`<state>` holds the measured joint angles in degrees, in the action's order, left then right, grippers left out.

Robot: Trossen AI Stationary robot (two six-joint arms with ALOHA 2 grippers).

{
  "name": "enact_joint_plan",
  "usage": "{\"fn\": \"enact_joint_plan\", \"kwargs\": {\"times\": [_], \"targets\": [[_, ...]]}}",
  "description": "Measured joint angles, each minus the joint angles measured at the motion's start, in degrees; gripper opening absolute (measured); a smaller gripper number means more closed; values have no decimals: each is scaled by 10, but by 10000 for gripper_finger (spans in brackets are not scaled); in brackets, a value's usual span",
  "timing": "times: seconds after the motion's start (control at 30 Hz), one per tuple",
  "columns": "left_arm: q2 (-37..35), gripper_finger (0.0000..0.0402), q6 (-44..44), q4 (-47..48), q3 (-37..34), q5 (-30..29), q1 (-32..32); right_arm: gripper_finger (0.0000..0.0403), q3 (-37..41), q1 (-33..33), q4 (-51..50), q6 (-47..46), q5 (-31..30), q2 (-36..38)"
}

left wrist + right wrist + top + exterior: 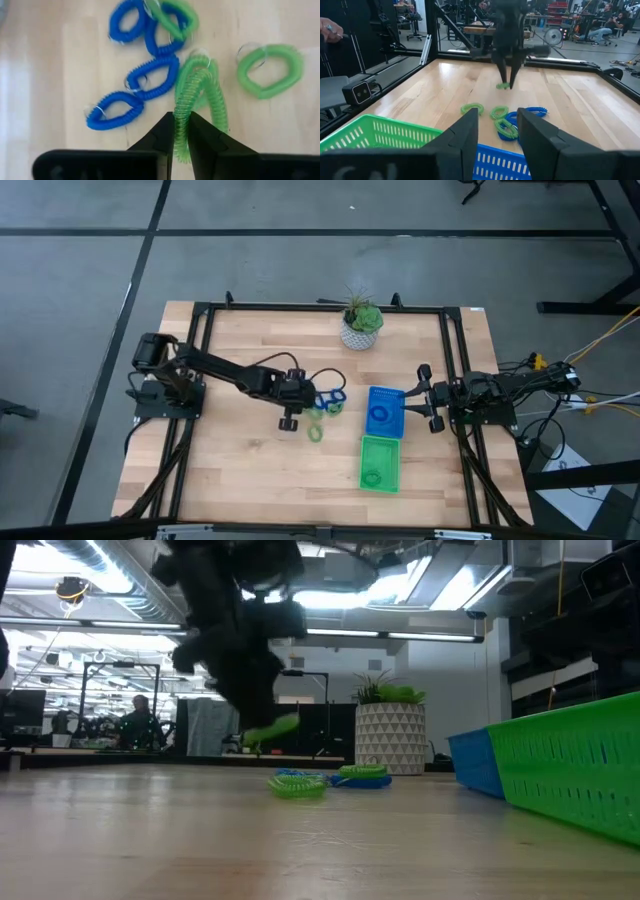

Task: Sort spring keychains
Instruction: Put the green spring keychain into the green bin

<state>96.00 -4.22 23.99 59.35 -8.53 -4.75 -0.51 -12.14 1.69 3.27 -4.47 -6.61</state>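
My left gripper [181, 119] hangs over the middle of the table, shut on a light green spring keychain [202, 85]. In the low view this keychain [270, 728] sits above the wood. Below and ahead, several more spring keychains lie flat on the table. Among them are blue ones [152, 77] [115, 110] and green ones [270, 70] [175, 15]. From the low view they form a small pile [300, 783]. My right gripper [495, 135] waits open at the table's right edge [424, 395], touching nothing. My left gripper pinches one side of the green keychain's coil [181, 125] between its two fingers [162, 137]. The fingers slant steeply down from the table's left. The rest of the loop sticks out past the fingertips, lifted clear of the table [272, 726].
A blue tray [385, 412] and a green tray [380, 463] stand right of the pile, each with a keychain inside. A potted plant [361, 325] stands at the far edge. A black frame [200, 330] rims the table. People sit in the room beyond.
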Motion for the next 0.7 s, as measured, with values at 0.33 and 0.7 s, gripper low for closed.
{"fn": "enact_joint_plan", "kwargs": {"times": [0.33,0.7], "targets": [[-99,38,-11,-3,0,-23,0,136,0,0,0,0,0,0],[-187,38,-21,-11,0,-25,0,136,0,0,0,0,0,0]]}}
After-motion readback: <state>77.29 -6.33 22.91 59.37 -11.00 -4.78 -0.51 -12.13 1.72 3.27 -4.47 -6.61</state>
